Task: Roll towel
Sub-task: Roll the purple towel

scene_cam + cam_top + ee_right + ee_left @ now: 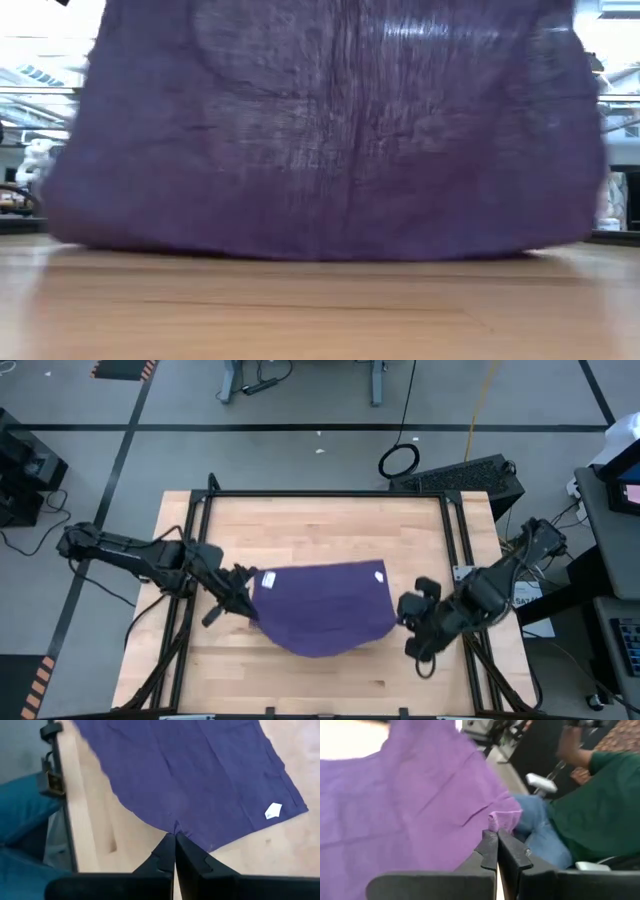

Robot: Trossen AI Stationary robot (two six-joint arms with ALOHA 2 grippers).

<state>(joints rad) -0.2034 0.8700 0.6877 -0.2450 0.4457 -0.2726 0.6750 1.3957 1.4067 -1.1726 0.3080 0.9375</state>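
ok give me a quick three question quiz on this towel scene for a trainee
1. True or false: the towel lies flat and untouched on the table.
2. Which gripper pinches the towel edge nearest its white tag? A) left gripper B) right gripper
3. Fill in: in the low view the towel's bottom edge hangs down to the ____.

Key:
1. False; both grippers are shut on its edges, and it hangs between them.
2. A
3. tabletop
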